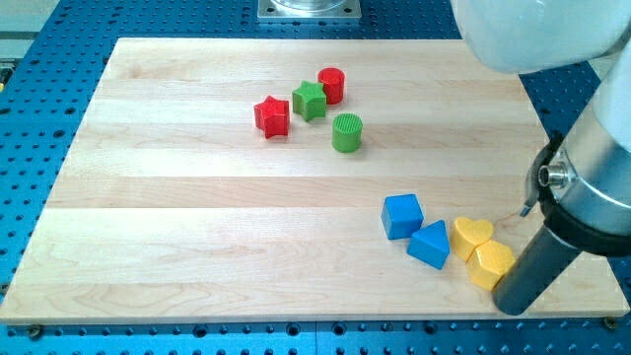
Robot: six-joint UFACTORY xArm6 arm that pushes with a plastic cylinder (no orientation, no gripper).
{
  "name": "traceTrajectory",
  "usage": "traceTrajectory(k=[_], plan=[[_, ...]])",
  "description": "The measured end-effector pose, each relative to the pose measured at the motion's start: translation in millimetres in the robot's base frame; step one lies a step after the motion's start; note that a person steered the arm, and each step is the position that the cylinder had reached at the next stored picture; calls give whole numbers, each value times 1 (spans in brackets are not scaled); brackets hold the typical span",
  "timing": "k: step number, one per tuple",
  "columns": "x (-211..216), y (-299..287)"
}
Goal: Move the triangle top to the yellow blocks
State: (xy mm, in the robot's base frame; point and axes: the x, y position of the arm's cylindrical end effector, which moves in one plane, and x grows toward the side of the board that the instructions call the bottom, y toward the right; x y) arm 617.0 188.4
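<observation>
One rod is our end effector, no jaws; my tip point(512, 303) touches the yellow hexagon block point(489, 264) at its 4 o'clock.

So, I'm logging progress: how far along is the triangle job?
Nothing looks done: the blue triangle lies left of the yellow heart and yellow hexagon, not above them. My tip isn't visible; the rod stands right of the yellow blocks. The push remains.

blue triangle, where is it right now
The blue triangle sits at the lower right of the camera view, touching the blue cube on its upper left, with the yellow heart just to its right.
</observation>
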Motion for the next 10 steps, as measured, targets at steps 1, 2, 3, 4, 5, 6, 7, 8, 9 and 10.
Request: traceTrajectory(k=[1,2,3,4,5,6,7,8,9,10], plan=[[-2,9],[-7,9],[-7,-4],[0,-11],[1,-64],[-15,-87],[-34,-78],[-55,-78],[-71,-73],[-92,-72]])
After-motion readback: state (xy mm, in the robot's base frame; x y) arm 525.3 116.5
